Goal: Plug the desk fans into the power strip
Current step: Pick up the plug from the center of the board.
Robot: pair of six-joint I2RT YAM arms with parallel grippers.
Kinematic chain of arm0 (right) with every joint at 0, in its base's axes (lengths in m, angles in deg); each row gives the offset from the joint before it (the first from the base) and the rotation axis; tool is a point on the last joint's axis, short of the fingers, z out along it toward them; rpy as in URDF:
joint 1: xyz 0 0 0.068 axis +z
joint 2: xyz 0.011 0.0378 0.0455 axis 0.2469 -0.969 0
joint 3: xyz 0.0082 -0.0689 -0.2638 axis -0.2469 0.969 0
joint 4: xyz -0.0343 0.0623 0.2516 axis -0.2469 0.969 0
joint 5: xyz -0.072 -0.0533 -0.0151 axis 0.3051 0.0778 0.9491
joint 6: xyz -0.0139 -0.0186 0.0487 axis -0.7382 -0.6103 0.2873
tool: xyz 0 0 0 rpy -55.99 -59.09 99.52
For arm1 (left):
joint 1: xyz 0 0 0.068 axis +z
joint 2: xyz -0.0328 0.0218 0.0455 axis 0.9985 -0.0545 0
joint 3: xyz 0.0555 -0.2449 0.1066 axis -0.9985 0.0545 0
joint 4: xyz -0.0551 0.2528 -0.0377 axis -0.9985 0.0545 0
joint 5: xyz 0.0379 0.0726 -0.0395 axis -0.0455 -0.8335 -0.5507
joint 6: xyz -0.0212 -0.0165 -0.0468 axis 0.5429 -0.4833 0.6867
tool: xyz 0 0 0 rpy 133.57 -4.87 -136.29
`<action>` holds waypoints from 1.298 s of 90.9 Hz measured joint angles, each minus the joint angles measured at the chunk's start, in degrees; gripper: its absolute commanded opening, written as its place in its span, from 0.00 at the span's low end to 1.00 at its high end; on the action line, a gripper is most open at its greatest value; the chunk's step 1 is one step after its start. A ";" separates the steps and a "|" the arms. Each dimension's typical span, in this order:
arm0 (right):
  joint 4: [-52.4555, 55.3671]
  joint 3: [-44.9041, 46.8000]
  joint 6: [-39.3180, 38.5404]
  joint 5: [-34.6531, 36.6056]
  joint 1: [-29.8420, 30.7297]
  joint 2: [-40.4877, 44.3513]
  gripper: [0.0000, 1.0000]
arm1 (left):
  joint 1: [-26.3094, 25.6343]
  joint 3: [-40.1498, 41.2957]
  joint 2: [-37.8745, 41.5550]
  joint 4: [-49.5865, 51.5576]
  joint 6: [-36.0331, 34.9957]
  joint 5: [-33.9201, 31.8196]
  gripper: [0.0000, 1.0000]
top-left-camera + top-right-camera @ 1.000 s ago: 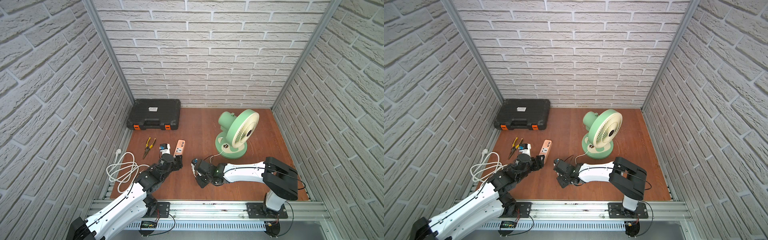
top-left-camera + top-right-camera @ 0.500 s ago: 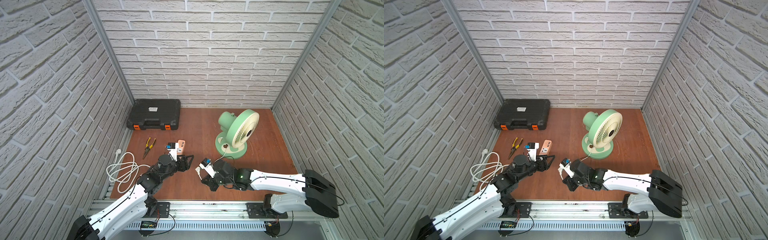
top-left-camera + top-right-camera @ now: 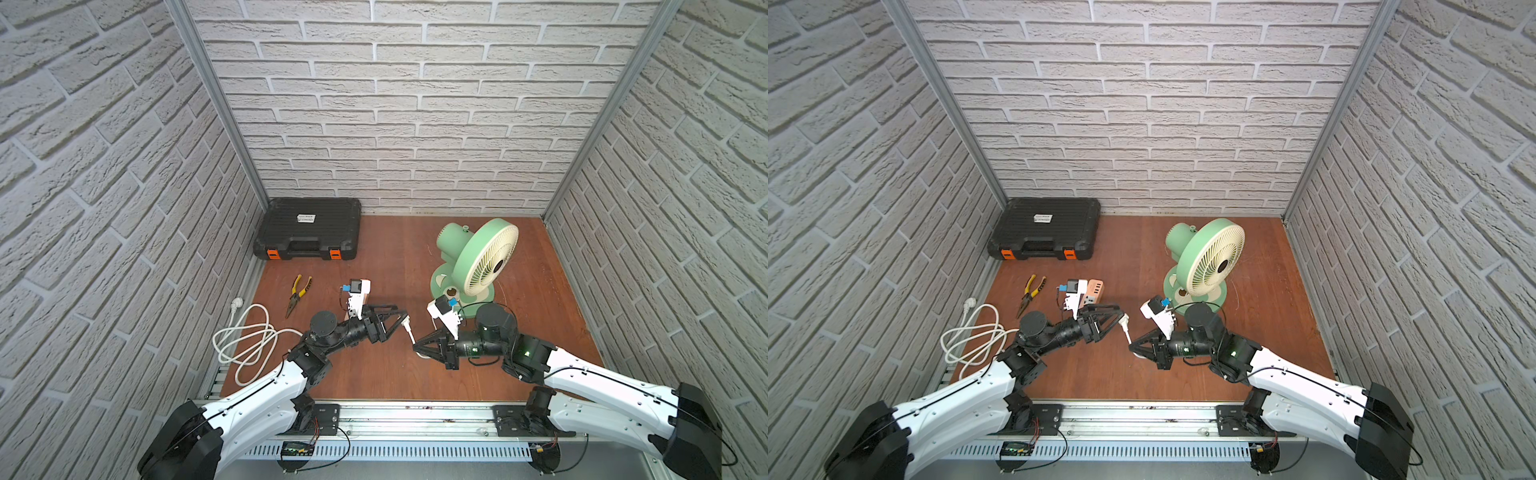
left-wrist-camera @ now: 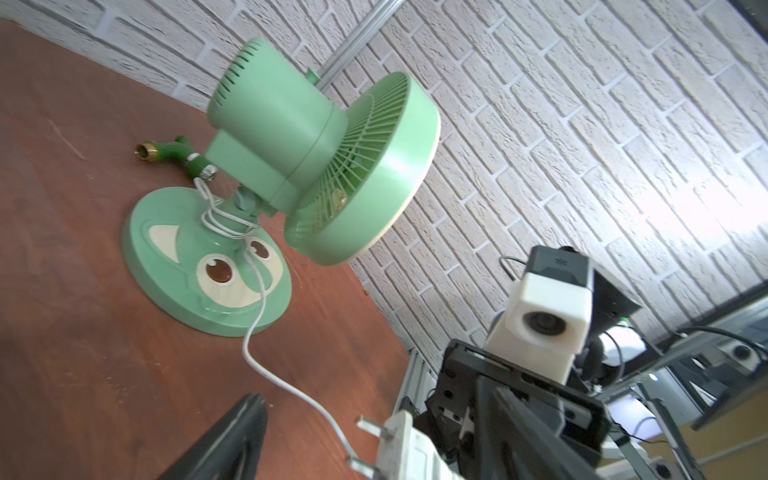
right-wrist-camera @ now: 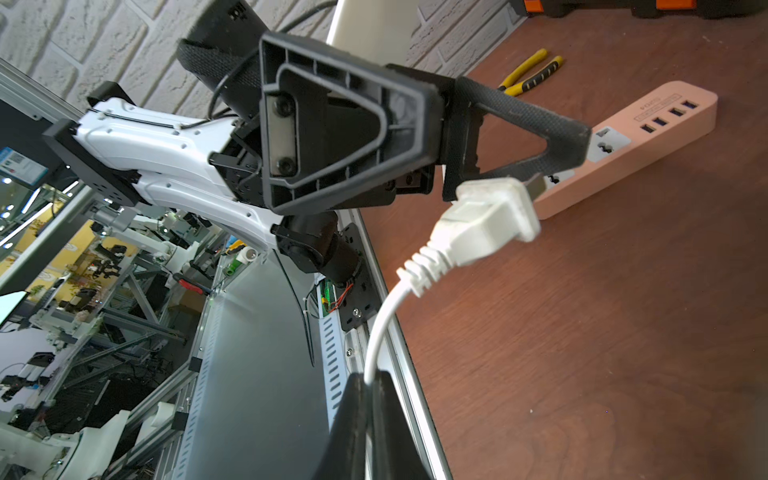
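Both arms (image 3: 266,390) showing white shells and black joints, thin black cables (image 5: 137,121) running alongside, left gripper (image 3: 400,313) bearing black triangular ribbed fingers (image 5: 332,124) with two screws (image 5: 284,109), wrist cameras (image 4: 540,307) sitting in white housings, green light (image 3: 527,353) glowing.

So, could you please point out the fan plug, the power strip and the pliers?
fan plug (image 5: 490,216), right wrist view, on its white body.
power strip (image 5: 667,118), right wrist view, on the top face by the USB ports.
pliers (image 3: 294,296), in a top view, on the pivot.
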 measured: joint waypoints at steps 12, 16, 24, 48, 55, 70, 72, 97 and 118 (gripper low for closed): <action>0.00 0.00 0.35 -0.24 -0.76 2.25 0.03 | -0.26 -1.66 -2.89 -2.89 1.55 2.45 0.84; -0.17 0.07 0.48 -0.09 -0.85 2.89 0.03 | -0.59 -1.90 -3.78 -3.69 1.95 2.73 0.82; -0.94 0.55 0.52 0.42 -1.07 4.13 0.03 | -1.53 -1.99 -5.79 -4.94 2.32 3.19 0.74; -1.33 1.77 0.72 1.92 -1.70 4.76 0.03 | -4.20 -4.50 -9.90 -6.62 3.13 4.35 0.56; -1.33 1.77 0.72 2.10 -1.79 4.24 0.03 | -4.20 -4.55 -9.94 -6.99 3.10 4.31 0.49; -0.98 1.88 0.70 2.32 -1.95 3.91 0.03 | -4.17 -4.55 -9.90 -6.93 2.93 2.99 0.28; -0.83 1.90 0.68 2.62 -1.97 3.89 0.03 | -4.20 -4.55 -9.84 -6.91 2.54 2.95 0.24; 0.44 2.05 0.44 5.07 -2.45 2.47 0.07 | -4.37 -4.48 -5.09 -2.69 -0.37 -2.36 0.00; 5.38 -0.85 0.33 12.26 -2.58 2.38 0.70 | -6.23 -3.39 -0.15 1.73 -3.69 -11.43 0.00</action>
